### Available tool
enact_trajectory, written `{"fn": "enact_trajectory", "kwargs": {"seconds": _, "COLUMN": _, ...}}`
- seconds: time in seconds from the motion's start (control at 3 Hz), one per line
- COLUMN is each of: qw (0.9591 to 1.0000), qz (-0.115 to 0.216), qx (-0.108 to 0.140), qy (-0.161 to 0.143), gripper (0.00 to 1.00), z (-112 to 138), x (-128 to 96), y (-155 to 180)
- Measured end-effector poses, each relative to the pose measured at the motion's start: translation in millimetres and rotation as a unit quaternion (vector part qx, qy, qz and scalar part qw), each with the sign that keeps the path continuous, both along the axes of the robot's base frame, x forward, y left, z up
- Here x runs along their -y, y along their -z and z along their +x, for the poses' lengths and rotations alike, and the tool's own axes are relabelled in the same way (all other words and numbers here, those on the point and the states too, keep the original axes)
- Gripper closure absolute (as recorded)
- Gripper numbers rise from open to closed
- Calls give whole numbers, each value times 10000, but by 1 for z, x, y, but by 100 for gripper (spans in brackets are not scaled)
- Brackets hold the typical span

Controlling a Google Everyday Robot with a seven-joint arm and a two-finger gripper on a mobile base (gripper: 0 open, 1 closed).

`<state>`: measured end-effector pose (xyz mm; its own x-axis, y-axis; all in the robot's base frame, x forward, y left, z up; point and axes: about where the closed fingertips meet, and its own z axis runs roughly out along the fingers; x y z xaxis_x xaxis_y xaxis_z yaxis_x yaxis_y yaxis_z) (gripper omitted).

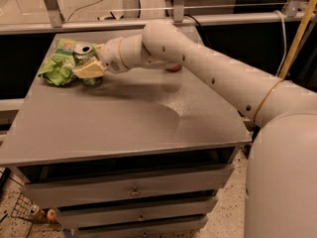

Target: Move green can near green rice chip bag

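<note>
Nearest you, the drawer fronts sit under the grey table; nothing there matters. Across the top, the arm reaches in from your right to the far-left corner. There the gripper has a pale finger across the green can, jaws opening to let it go. The can is upright, silver top showing, base at or just above the surface; I can't tell which. It is touching or just beside the green rice chip bag, which lies crumpled to its left. So placement looks about done; your release is under way. Watch for tipping. A small orange object peeks out behind the arm.
</note>
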<state>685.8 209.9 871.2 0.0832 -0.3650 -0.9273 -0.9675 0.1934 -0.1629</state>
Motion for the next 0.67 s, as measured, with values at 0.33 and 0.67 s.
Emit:
{"fn": "enact_trajectory", "kwargs": {"seconds": 0.33, "qw": 10000, "qz": 0, "qx": -3, "qy": -13, "gripper": 31, "z": -1, "x": -1, "y": 0}}
{"fn": "enact_trajectory", "kwargs": {"seconds": 0.67, "qw": 10000, "qz": 0, "qx": -3, "qy": -13, "gripper": 7, "z": -1, "x": -1, "y": -1}}
